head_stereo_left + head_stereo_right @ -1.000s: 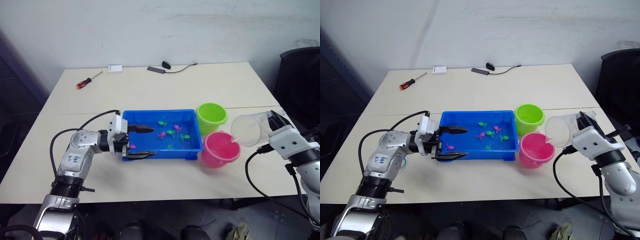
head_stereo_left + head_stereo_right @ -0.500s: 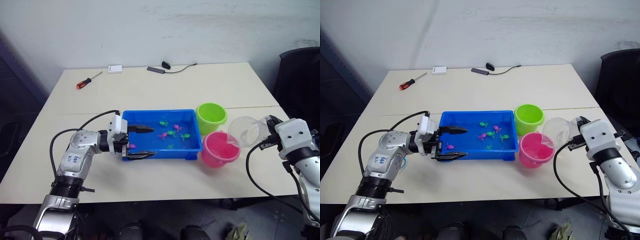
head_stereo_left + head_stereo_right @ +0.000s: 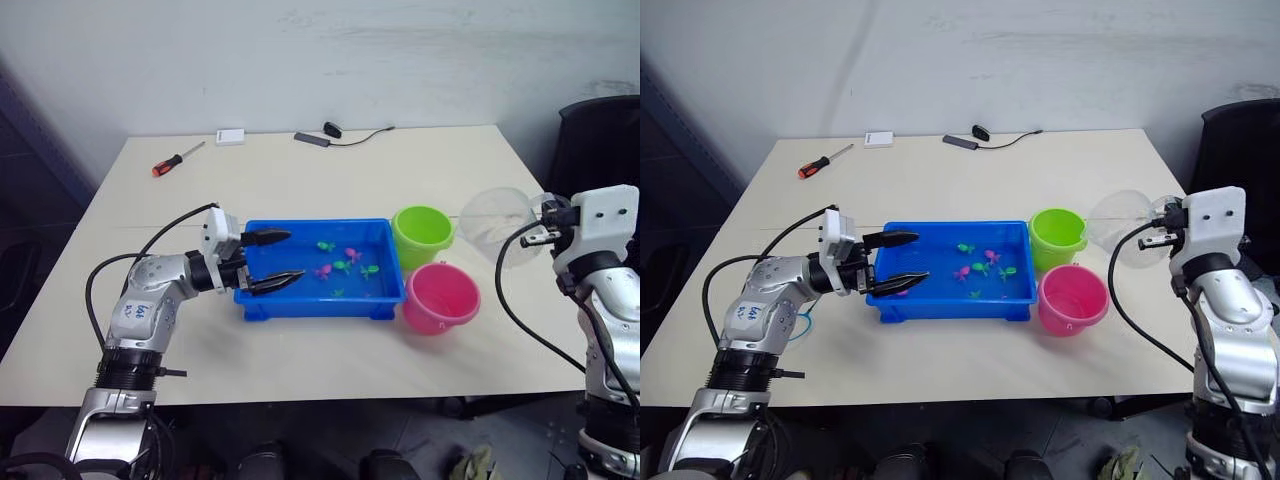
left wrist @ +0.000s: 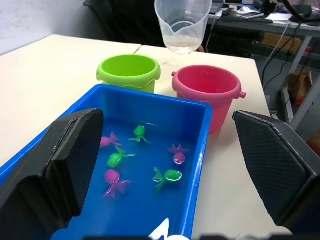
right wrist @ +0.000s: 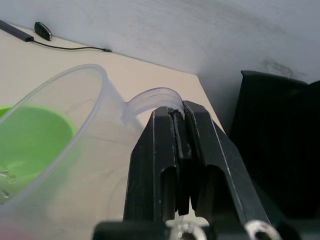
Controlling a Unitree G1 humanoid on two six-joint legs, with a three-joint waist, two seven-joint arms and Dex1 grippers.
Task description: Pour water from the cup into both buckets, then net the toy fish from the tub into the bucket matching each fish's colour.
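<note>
Pour step in hand; your right gripper (image 5: 181,165) pinches the measuring cup (image 3: 1120,225) by its handle, raised beside the lime green bucket (image 3: 1057,236) and pink bucket (image 3: 1073,300); water left looks scant; left gripper (image 3: 897,262) spread over the blue tub (image 3: 948,307); next, tip over green.

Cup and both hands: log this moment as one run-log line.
right hand: shut on cup handle, held above table beside green bucket | left hand: open over tub end | fish: in tub
</note>
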